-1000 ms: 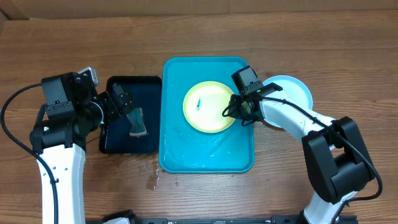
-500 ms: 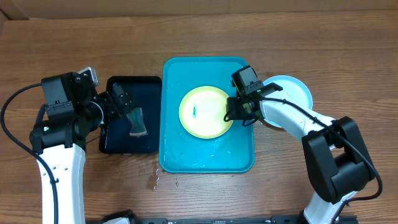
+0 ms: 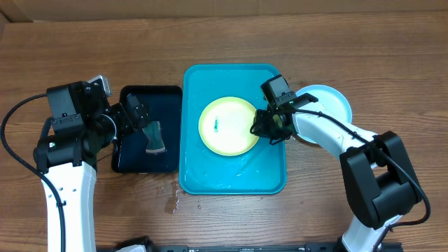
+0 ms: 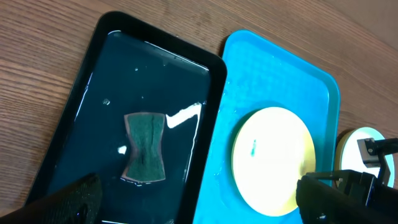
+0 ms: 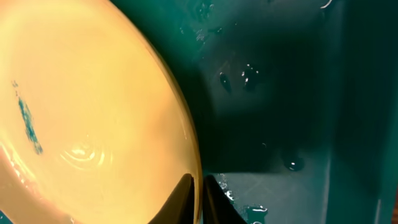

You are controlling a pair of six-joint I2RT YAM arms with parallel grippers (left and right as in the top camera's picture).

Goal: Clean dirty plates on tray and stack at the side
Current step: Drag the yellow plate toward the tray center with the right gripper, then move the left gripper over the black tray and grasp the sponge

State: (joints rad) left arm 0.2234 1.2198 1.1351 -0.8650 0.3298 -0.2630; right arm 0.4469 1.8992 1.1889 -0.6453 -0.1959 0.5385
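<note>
A yellow-green plate (image 3: 228, 126) with a small blue smear lies in the blue tray (image 3: 234, 178). It also shows in the left wrist view (image 4: 273, 158) and the right wrist view (image 5: 93, 124). My right gripper (image 3: 264, 126) is shut on the plate's right rim, a finger on each side (image 5: 199, 196). A light blue plate (image 3: 329, 101) sits on the table right of the tray, partly under my right arm. My left gripper (image 3: 138, 115) is open and empty above the black tray (image 3: 140, 162). A third plate is not in view.
A dark green sponge (image 3: 155, 136) lies in water in the black tray; it also shows in the left wrist view (image 4: 144, 148). Water drops (image 3: 173, 203) lie on the wooden table in front of the blue tray.
My right gripper has pulled the yellow-green plate a little to the left and toward the front within the blue tray. The left arm has not moved.
</note>
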